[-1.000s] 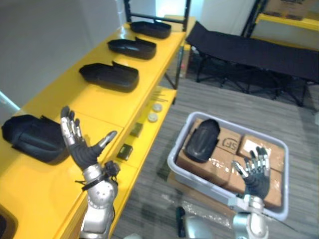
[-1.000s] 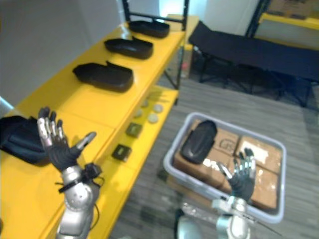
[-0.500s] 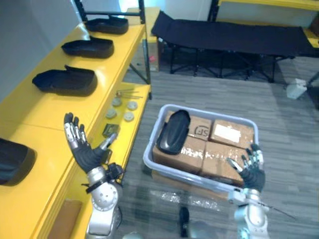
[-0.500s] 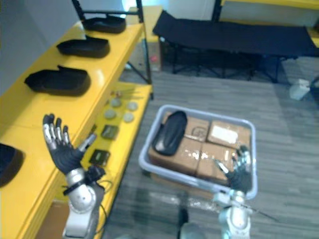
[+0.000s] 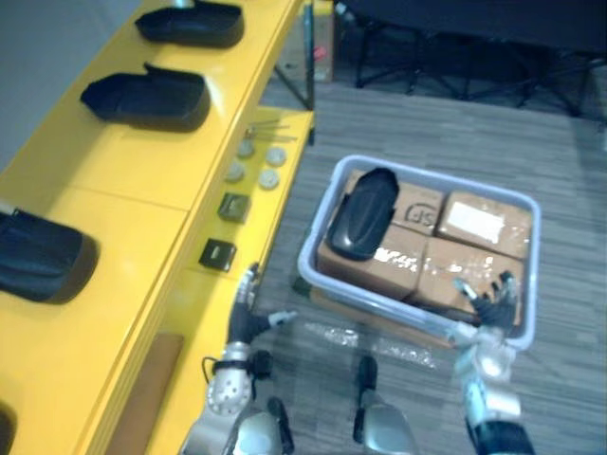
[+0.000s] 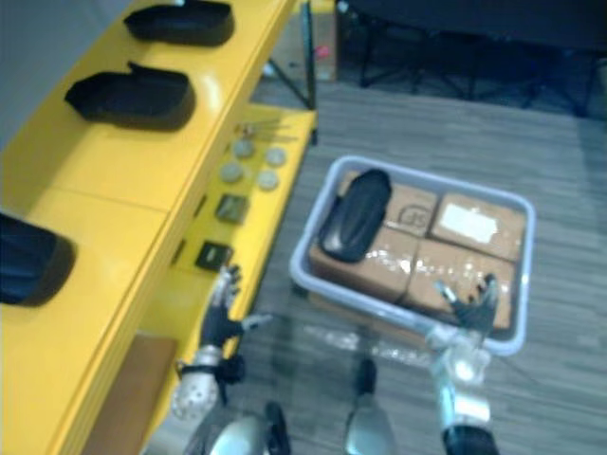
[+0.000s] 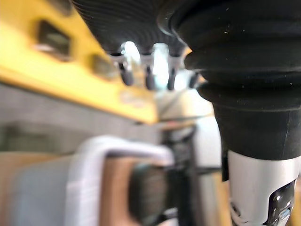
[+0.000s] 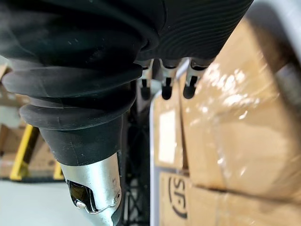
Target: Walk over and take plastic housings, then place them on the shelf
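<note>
Hands low and nearest, both empty: left hand with fingers straight, thumb out, beside edge of yellow shelf; right hand with fingers spread at near rim of grey bin. Beyond, black plastic housing lies on cardboard boxes at bin's left side. Farther off, shelved housings in row. Pickup likely next: close in, clear rim, cup housing along both long sides, lift level, then turn toward shelf's bare stretch.

Left of the grey crate, round items on the yellow shelf are too small to identify; a black housing farther left runs off frame.
</note>
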`<state>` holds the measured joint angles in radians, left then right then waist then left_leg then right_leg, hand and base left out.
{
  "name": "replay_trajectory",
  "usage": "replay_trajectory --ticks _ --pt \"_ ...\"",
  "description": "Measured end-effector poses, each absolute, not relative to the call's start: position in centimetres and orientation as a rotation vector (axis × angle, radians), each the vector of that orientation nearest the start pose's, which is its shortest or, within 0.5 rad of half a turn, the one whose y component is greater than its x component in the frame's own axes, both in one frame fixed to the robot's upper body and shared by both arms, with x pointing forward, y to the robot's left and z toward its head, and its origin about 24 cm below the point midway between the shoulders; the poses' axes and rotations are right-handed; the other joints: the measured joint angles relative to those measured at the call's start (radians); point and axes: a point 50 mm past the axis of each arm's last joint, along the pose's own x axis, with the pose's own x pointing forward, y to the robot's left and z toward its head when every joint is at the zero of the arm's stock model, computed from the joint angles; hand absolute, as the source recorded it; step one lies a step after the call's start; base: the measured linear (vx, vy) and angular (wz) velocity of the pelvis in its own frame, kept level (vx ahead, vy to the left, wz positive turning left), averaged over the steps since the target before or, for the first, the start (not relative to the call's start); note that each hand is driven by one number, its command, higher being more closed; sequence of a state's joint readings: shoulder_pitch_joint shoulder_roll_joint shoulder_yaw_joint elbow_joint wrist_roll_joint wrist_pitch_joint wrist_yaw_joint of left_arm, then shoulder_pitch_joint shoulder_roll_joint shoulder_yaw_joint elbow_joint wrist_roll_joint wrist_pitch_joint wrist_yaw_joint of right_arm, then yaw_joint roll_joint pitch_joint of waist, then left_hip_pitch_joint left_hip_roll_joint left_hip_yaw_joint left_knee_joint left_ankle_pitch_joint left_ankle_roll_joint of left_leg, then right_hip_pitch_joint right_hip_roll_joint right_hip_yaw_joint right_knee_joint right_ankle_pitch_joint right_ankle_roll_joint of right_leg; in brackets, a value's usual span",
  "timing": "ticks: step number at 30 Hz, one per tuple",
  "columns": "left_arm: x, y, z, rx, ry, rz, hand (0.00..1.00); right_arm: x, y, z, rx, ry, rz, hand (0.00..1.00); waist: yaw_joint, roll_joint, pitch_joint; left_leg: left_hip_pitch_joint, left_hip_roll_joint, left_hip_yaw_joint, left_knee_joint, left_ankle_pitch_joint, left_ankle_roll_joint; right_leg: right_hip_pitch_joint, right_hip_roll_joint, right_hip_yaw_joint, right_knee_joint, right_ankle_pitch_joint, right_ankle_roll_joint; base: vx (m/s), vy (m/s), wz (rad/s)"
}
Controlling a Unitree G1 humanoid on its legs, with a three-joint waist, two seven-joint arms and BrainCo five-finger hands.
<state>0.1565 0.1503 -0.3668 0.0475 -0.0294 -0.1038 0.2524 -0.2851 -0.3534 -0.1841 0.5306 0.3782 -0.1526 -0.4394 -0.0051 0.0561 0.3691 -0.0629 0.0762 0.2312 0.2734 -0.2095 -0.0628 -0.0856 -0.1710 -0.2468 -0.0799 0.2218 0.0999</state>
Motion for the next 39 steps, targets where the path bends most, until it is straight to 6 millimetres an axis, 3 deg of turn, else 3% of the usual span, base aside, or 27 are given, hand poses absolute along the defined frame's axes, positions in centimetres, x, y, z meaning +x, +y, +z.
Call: replay_trajectory --ticks 4,10,13,19,22,27,33,36,39 --pt "19.6 11.1 -4.2 0.174 0.296 -0.108 0.0 31.7 -30.8 7.5 0.048 -0.015 -0.722 0.0 0.036 0.012 0.045 -0.063 -0.014 -0.043 0.069 -0.016 0.022 -0.004 -0.021 -0.031 0.0 0.013 0.01 -0.11 0.068 0.32" --pt "17.4 11.9 -7.9 0.22 0.464 -0.103 0.0 34.0 -31.4 10.4 0.037 -0.018 -0.731 0.0 0.075 0.024 0.065 -0.139 -0.02 -0.082 0.143 -0.035 0.035 -0.031 -0.038 -0.063 0.025 0.017 0.013 -0.1 0.064 0.2" --pt "17.5 11.8 -7.8 0.208 0.432 -0.103 0.0 34.8 -32.0 11.7 0.018 0.011 -0.776 0.0 0.092 0.041 0.086 -0.155 -0.03 -0.09 0.16 -0.037 0.04 -0.038 -0.053 -0.076 0.043 0.016 0.014 -0.09 0.076 0.11" --pt "17.7 11.8 -7.7 0.198 0.391 -0.078 0.0 35.0 -32.5 11.3 0.014 0.136 -0.894 0.0 0.103 0.059 0.097 -0.185 -0.037 -0.108 0.182 -0.037 0.044 -0.055 -0.063 -0.087 0.062 0.014 0.017 -0.07 0.062 0.09" --pt "17.8 11.2 -7.8 0.193 0.391 -0.089 0.0 35.2 -33.7 13.2 -0.018 0.141 -0.985 0.0 0.104 0.089 0.111 -0.187 -0.044 -0.111 0.181 -0.034 0.049 -0.06 -0.072 -0.091 0.072 0.01 0.019 -0.05 0.052 0.03" --pt "17.8 10.6 -7.7 0.15 0.381 -0.087 0.0 35.2 -34.7 14.7 -0.039 0.164 -1.071 0.0 0.107 0.105 0.114 -0.212 -0.044 -0.112 0.189 -0.031 0.052 -0.09 -0.075 -0.09 0.089 0.009 0.018 -0.04 0.035 0.02" --pt "17.8 10.1 -7.8 0.076 0.396 -0.071 0.0 34.5 -36.4 15.2 -0.064 0.228 -1.084 0.0 0.11 0.143 0.127 -0.22 -0.054 -0.118 0.195 -0.027 0.059 -0.107 -0.092 -0.094 0.127 -0.008 0.023 -0.05 0.047 0.05" --pt "17.8 10.0 -7.9 0.042 0.399 -0.056 0.0 34.2 -37.1 14.9 -0.107 0.252 -1.063 0.0 0.118 0.155 0.125 -0.242 -0.055 -0.129 0.204 -0.027 0.059 -0.125 -0.097 -0.104 0.149 -0.023 0.023 -0.06 0.037 0.09" --pt "18.1 10.0 -7.7 0.04 0.388 -0.056 0.0 33.8 -38.1 16.0 -0.118 0.243 -1.072 0.0 0.134 0.161 0.125 -0.282 -0.052 -0.138 0.225 -0.027 0.059 -0.162 -0.098 -0.11 0.172 -0.031 0.022 -0.08 0.039 0.1"
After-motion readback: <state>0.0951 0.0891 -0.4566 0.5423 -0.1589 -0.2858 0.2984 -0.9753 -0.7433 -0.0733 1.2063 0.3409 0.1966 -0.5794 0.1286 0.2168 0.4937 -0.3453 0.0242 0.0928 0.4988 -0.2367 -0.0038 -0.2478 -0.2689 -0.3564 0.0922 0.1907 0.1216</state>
